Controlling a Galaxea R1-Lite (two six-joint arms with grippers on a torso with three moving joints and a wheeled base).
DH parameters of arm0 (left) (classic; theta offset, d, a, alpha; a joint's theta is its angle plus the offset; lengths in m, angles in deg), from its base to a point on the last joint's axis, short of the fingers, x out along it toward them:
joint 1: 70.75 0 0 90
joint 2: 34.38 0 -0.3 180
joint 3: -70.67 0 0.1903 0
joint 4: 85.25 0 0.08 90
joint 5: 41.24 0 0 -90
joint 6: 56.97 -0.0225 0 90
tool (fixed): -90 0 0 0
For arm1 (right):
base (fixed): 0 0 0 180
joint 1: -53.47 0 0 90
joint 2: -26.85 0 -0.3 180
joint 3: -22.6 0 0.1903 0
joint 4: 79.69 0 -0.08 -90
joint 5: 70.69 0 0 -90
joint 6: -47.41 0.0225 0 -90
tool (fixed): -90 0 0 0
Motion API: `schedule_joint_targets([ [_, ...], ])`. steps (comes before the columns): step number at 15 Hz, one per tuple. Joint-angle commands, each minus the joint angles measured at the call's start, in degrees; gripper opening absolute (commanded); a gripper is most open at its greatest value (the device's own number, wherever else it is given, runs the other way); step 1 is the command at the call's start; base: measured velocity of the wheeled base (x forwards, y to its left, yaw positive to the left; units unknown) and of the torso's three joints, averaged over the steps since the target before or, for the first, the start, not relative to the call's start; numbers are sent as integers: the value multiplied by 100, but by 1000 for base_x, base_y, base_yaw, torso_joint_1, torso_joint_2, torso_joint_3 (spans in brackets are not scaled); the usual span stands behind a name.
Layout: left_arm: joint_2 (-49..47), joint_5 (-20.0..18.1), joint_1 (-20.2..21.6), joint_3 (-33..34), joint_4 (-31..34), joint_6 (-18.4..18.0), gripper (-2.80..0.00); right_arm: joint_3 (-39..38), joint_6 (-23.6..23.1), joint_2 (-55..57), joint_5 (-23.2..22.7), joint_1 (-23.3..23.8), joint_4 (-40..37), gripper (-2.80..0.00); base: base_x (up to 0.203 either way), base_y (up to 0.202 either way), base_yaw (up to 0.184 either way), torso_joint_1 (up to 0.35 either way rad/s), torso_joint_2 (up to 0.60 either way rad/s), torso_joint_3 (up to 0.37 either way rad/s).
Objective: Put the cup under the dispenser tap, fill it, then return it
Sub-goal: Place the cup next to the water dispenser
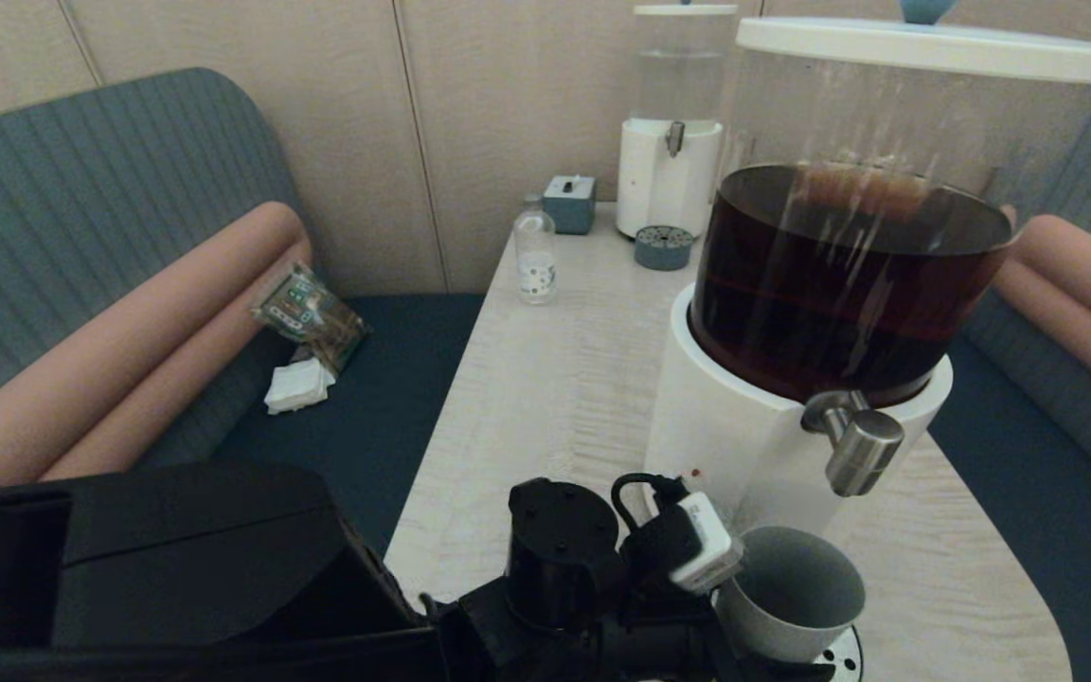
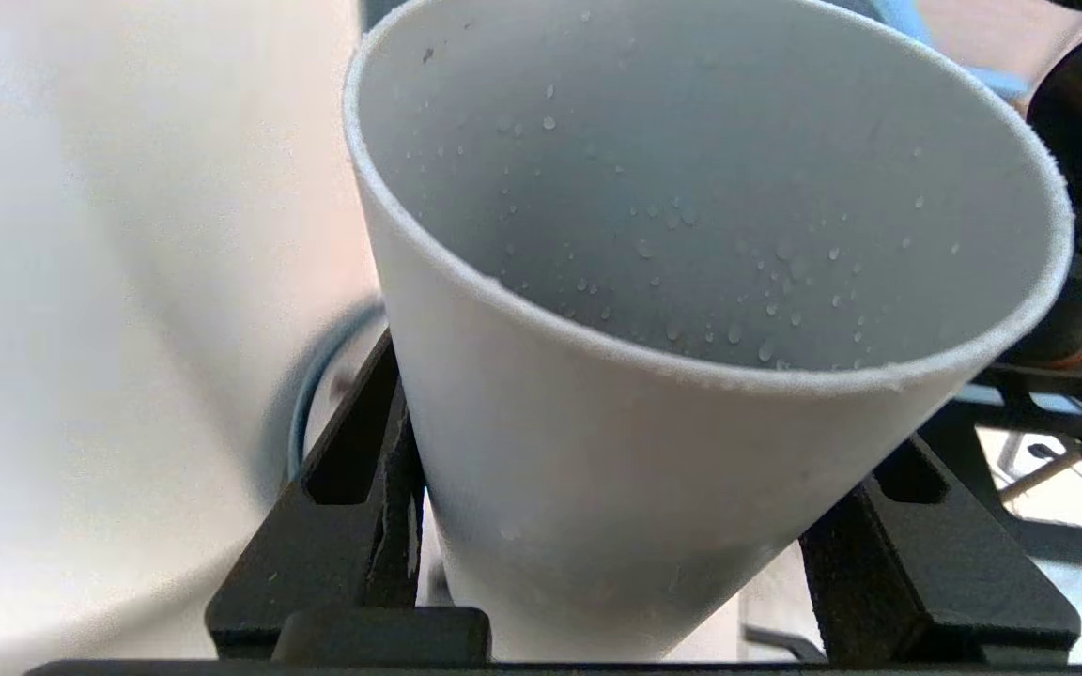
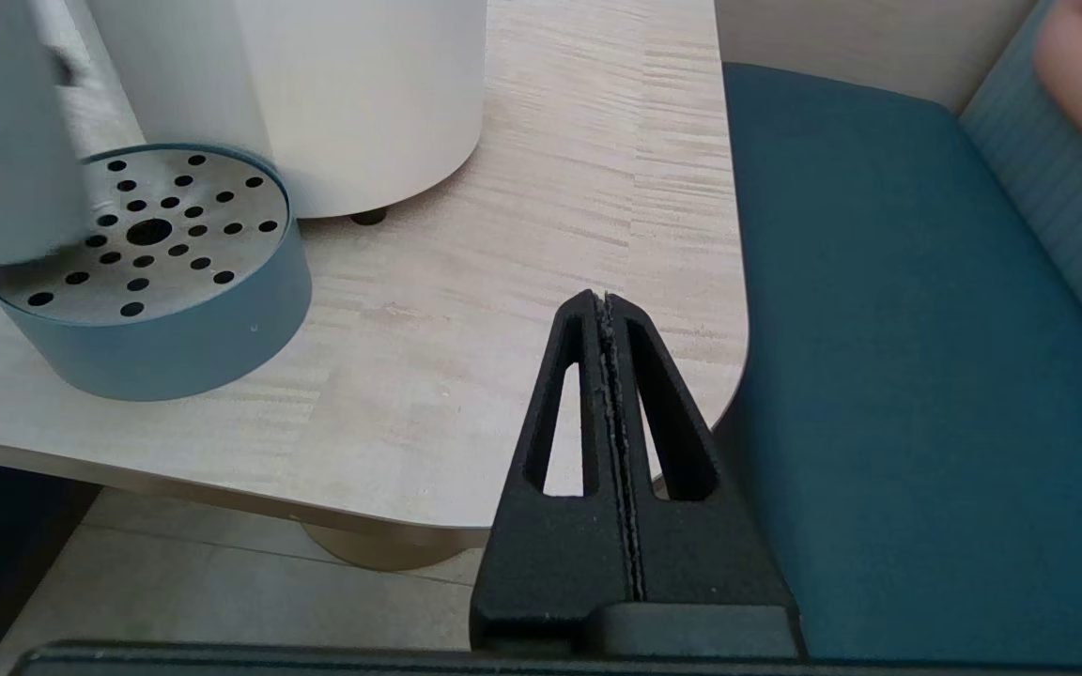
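Observation:
The grey-green cup is held in my left gripper, which is shut on it, one black finger on each side of its lower wall. The cup is empty, with water droplets on its inner wall. It hangs just above the perforated drip tray, below the steel dispenser tap and a little nearer to me than it. The tap sticks out of the white base under the tank of dark brown liquid. My right gripper is shut and empty, off the table's near right corner.
At the table's far end stand a smaller clear-liquid dispenser, its small round tray, a grey box and a small clear bottle. A snack packet and a tissue lie on the left bench. Blue seats flank the table.

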Motion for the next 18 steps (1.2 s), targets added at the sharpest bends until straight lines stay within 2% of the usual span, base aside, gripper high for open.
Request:
schedule_joint_targets([
  [1, 417, 67, 88, 350, -38, 30, -280, -53, -5, -11, -5, 0, 1, -280, 0, 0, 0, 0, 0, 0],
  [4, 763, 578, 377, 684, -54, 334, -280, -53, -1, -11, -5, 0, 1, -280, 0, 0, 0, 0, 0, 0],
  [6, 1071, 744, 698, 908, -59, 418, -280, -53, -5, -11, -5, 0, 1, -280, 0, 0, 0, 0, 0, 0],
  [11, 1556, 791, 2140, 1212, -60, 521, -280, -53, -4, -11, -5, 0, 1, -280, 0, 0, 0, 0, 0, 0],
  [13, 1399, 756, 2747, 968, -68, 513, -280, -53, -5, -11, -5, 0, 1, -280, 0, 0, 0, 0, 0, 0],
  [14, 1169, 749, 2933, 639, -102, 502, -280, -53, -5, -11, -5, 0, 1, -280, 0, 0, 0, 0, 0, 0],
  [18, 31, 751, 3336, -564, -231, 473, -280, -53, -5, -11, -5, 0, 1, -280, 0, 0, 0, 0, 0, 0],
])
